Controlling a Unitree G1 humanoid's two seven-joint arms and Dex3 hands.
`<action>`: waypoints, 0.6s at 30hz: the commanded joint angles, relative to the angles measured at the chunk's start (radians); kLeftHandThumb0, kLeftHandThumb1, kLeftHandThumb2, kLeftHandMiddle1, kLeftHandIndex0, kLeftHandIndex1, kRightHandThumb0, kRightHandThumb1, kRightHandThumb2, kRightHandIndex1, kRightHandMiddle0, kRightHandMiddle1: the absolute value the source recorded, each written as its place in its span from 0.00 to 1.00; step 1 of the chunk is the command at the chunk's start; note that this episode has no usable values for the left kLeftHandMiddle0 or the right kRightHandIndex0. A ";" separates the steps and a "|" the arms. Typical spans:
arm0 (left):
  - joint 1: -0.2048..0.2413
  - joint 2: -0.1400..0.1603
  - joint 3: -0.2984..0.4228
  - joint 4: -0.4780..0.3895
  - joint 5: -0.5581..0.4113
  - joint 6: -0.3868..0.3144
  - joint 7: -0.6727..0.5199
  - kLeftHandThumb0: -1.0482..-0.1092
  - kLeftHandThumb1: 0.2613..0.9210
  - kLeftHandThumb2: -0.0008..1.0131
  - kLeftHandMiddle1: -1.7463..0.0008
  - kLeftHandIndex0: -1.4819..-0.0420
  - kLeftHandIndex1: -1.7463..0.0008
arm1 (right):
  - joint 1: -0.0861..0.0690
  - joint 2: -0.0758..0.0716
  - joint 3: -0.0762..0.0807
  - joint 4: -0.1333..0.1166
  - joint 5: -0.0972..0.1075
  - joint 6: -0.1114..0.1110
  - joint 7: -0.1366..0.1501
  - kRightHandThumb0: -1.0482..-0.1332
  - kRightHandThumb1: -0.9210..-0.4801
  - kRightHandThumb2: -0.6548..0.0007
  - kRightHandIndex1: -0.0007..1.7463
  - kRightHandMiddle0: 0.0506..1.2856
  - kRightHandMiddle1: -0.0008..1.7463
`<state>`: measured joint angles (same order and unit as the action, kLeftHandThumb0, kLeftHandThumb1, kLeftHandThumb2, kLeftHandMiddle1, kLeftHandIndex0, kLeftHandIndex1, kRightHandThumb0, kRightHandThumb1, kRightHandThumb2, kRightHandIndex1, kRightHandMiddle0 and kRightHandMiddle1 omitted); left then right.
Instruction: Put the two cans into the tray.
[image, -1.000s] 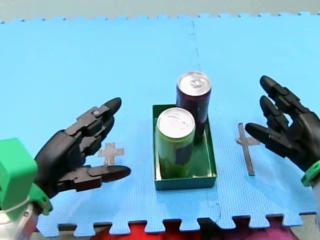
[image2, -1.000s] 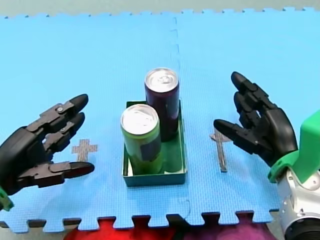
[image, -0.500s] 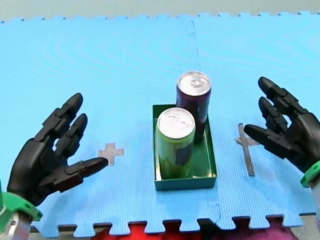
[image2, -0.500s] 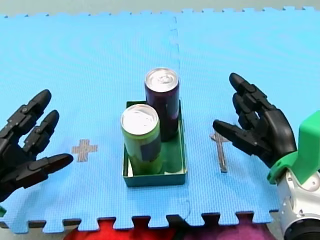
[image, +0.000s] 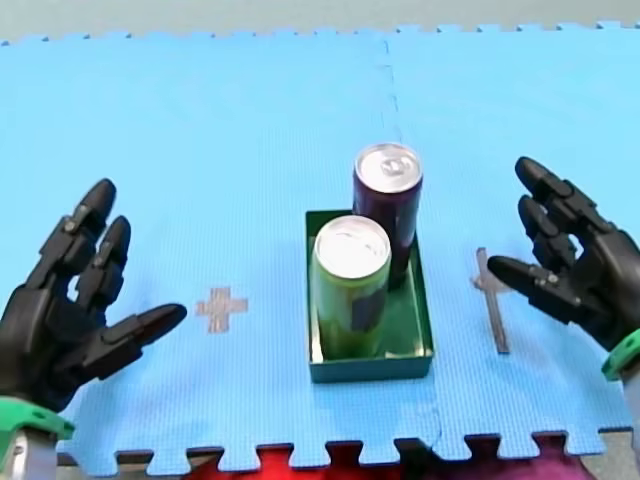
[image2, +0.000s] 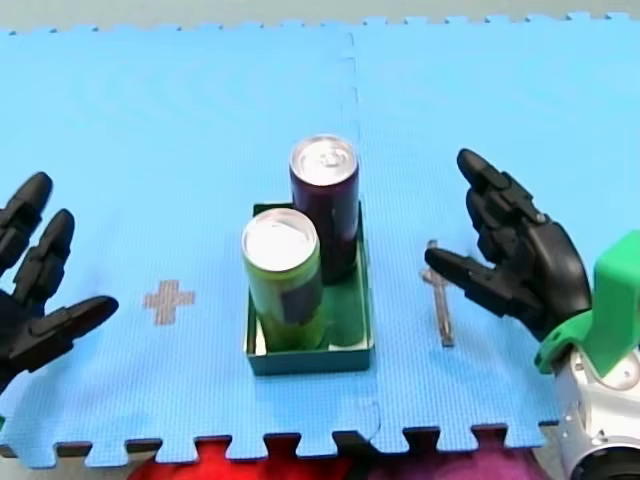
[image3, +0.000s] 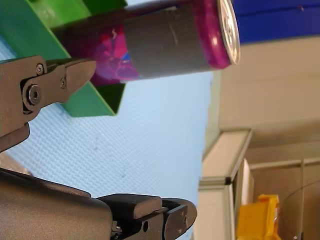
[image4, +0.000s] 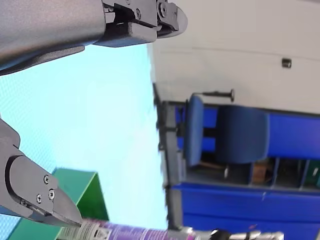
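A green can (image: 350, 287) and a purple can (image: 387, 211) stand upright in the small green tray (image: 420, 352) at the middle of the blue foam mat, the purple one behind the green one. My left hand (image: 72, 305) hovers at the mat's near left, apart from the tray and holding nothing. My right hand (image: 570, 268) is at the right of the tray, also holding nothing. The purple can (image3: 175, 42) and the tray's wall (image3: 30, 35) also appear in the first wrist view. A corner of the tray (image4: 75, 200) appears in the second wrist view.
A grey cross mark (image: 221, 308) lies on the mat left of the tray, and a grey strip mark (image: 492, 300) lies on its right under my right hand. The mat's toothed front edge (image: 330, 455) runs close to the tray. An office chair (image4: 220, 132) stands beyond the mat.
My left hand has drawn back to the left, away from the tray. My right hand has shifted slightly. Both cans stay in the tray.
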<state>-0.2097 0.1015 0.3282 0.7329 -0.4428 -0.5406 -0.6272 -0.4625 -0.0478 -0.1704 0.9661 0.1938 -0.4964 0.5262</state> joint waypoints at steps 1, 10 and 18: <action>-0.010 0.001 0.006 0.016 0.007 -0.027 0.002 0.28 0.50 0.00 0.99 0.84 0.99 | 0.010 -0.005 0.009 -0.011 -0.014 -0.017 -0.018 0.00 0.12 0.99 0.00 0.20 0.00; -0.042 -0.018 -0.009 0.080 0.045 -0.079 0.005 0.35 0.50 0.00 1.00 0.81 0.99 | 0.023 0.011 0.032 -0.007 -0.049 -0.061 -0.072 0.02 0.11 0.99 0.00 0.20 0.00; -0.057 -0.021 -0.009 0.098 0.041 -0.080 -0.022 0.36 0.52 0.00 1.00 0.80 0.99 | 0.045 0.024 0.049 -0.023 -0.068 -0.097 -0.106 0.04 0.09 0.99 0.00 0.20 0.00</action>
<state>-0.2642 0.0805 0.3191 0.8278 -0.3999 -0.6160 -0.6474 -0.4241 -0.0220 -0.1243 0.9499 0.1291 -0.5841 0.4258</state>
